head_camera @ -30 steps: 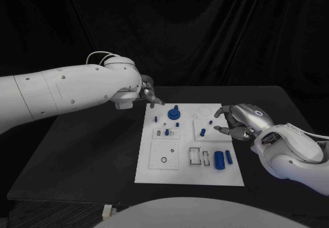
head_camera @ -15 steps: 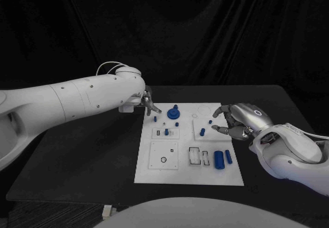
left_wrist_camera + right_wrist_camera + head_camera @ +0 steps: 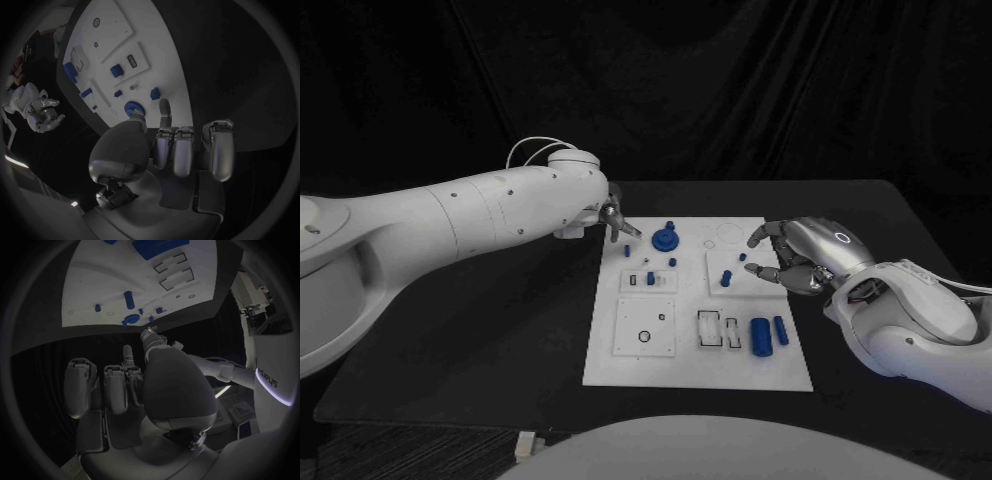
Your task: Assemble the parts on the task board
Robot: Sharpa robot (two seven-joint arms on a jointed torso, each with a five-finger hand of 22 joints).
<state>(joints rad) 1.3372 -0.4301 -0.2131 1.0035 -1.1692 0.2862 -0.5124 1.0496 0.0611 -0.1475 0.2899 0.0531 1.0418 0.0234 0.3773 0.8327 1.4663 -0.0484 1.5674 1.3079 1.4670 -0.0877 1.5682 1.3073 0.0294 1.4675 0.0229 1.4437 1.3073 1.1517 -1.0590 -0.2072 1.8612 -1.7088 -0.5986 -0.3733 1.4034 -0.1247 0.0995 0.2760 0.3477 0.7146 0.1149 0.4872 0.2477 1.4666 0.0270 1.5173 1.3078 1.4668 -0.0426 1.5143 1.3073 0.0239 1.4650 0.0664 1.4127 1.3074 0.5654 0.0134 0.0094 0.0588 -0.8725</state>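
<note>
No legible text; arm (image 3: 270,375) lettering possibly "sharpa".

Bare board centre between hands, left hand (image 3: 612,218) over task board (image 3: 697,370) far corner

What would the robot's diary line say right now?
left robot hand: empty, over task board far-left corner | right robot hand: empty, curled, at board's right edge | blue parts: on board

Dim scene overall; black backdrop and black counter (image 3: 488,320) swallow most detail. Light falls from above: task board (image 3: 697,372) and left arm (image 3: 459,210) render bright, near overexposed on the arm's upper surface. Soft specular highlights on the right hand (image 3: 798,255). Head view sharp, shadows on the board faint. Both wrist views show strong fisheye bending, dark vignette at the rim, and nearby fingers (image 3: 181,155) slightly soft.
</note>
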